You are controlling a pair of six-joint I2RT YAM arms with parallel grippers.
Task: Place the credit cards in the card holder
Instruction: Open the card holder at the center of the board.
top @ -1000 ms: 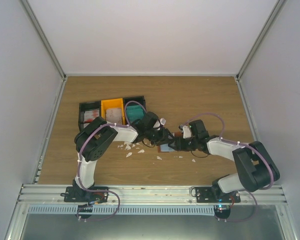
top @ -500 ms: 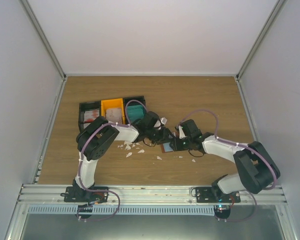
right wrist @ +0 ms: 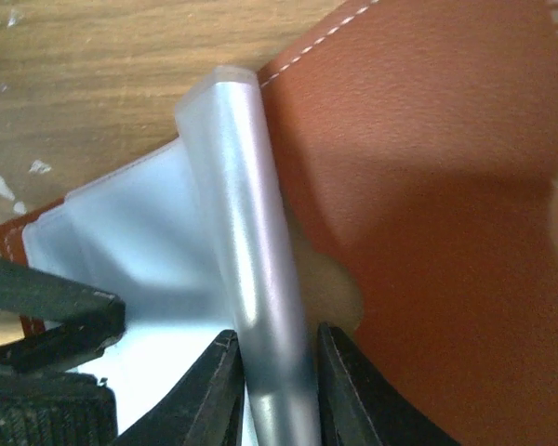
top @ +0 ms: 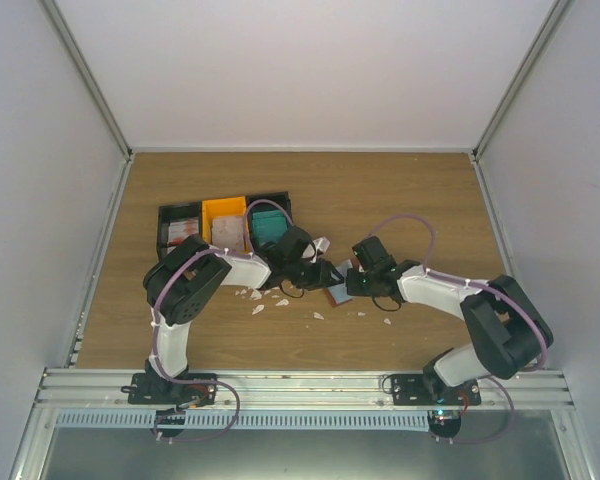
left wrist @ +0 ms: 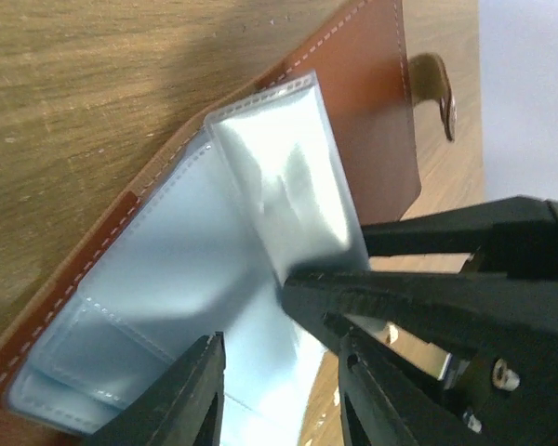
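The card holder (top: 337, 294) lies open on the wood between both grippers, brown leather with pale clear pockets (left wrist: 214, 242). My right gripper (right wrist: 277, 336) is part open around one raised clear pocket leaf (right wrist: 251, 214), which touches both fingers. My left gripper (left wrist: 279, 346) is open, its fingers apart over the flat pockets, with the right gripper's black fingers (left wrist: 428, 297) just beside it. The credit cards sit in the bins: a teal card (top: 268, 226), a pale one (top: 227, 233) and a red one (top: 183, 230).
The joined black and orange bins (top: 223, 208) stand at the back left of the grippers. White scraps (top: 260, 295) lie scattered on the wood in front of the left arm. The card holder's snap tab (left wrist: 437, 88) sticks out past its cover.
My right gripper has shifted slightly at the card holder and partly closed on a clear pocket leaf. The left gripper has shifted slightly left and stayed over the pockets.
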